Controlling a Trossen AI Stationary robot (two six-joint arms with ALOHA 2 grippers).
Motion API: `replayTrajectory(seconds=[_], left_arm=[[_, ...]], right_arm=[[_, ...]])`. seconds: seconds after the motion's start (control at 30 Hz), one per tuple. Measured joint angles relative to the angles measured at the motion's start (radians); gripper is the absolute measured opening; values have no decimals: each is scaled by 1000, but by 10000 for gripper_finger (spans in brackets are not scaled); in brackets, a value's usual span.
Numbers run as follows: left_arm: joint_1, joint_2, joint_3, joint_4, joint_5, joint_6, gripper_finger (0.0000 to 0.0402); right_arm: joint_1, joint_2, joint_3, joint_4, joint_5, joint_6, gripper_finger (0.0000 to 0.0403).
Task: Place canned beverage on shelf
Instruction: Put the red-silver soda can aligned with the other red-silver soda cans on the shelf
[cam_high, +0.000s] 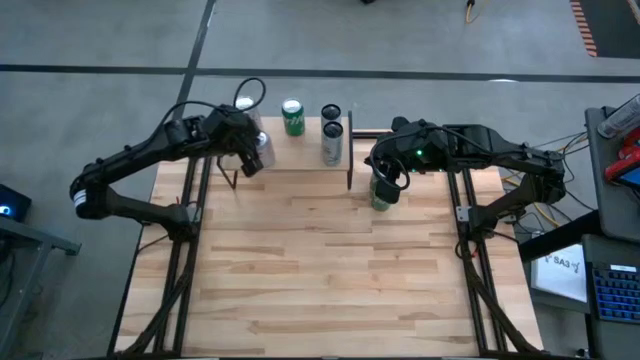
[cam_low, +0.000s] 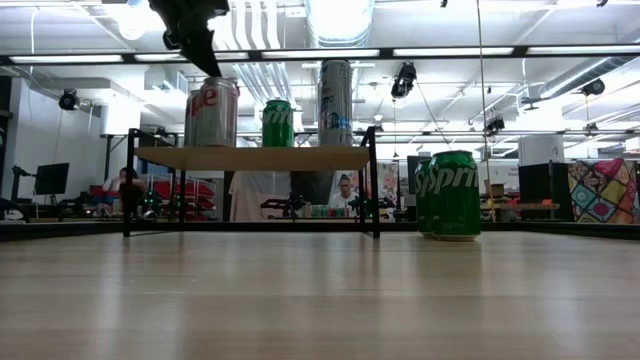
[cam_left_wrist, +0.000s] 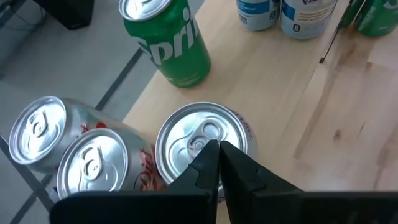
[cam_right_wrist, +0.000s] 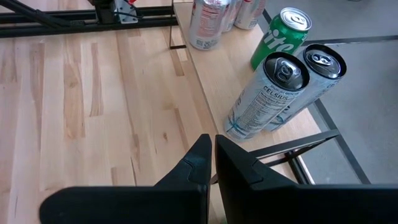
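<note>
While both arms reach over the far end of the bench, the shelf stands there on thin black legs with several cans on it. The left end effector is clenched, its fingers pressed together with nothing between them, and it hangs just above the top of a silver can at the shelf's left end. In the left wrist view its fingertips sit over that can's lid; whether they touch it cannot be told. Two more silver cans stand close beside it at the shelf's edge. A green can stands upright near the middle of the shelf, and two tall slim white cans stand side by side toward its right end.

The right end effector is likewise clenched and empty. In the high view it sits above a second green can, which stands upright on the bench itself, just beside the shelf's right legs and not on the shelf. In the low view this green can stands free on the wood, with no fingers around it.
</note>
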Motion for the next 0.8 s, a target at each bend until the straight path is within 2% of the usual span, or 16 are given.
replayTrajectory(seconds=[0.37,0.6,0.8], left_arm=[[-1,-10,-1,-6,1,-30,0],[-6,-20,-3,107,79,29,0],[-6,32,-3,184,82,38,0]], right_arm=[[0,3,-10,1,0,-2,12],[0,8,-14,11,0,-9,12],[0,8,-14,14,0,-15,12]])
